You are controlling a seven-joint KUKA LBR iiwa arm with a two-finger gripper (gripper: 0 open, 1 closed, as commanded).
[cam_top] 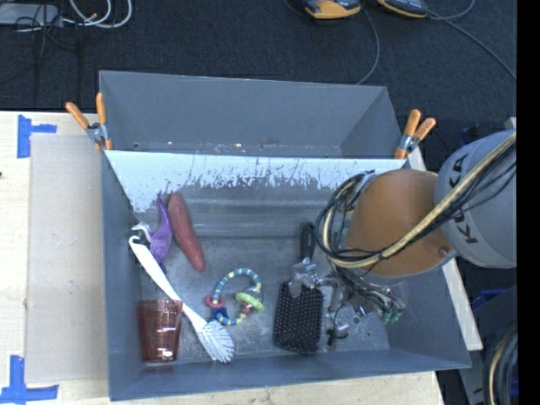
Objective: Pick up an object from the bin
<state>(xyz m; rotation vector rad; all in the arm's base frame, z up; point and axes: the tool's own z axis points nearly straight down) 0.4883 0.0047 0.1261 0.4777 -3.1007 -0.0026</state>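
While end effector (pixel 342 310) hangs low, just right of black studded brush (pixel 299 319), we judge approach step, nothing gripped yet. Apart or together: we cannot tell. Next move calls for centring on brush. Left of brush: bead ring (pixel 238 295), red cup (pixel 159 329), on scuffed grey bin (pixel 253 218) floor. Behind: dark floor (pixel 211 32), cables (pixel 101 2).

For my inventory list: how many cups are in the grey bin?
1. The red translucent plastic cup sits in the grey metal bin's corner at the view's lower left, beside the white plastic brush. The robot arm may hide others.
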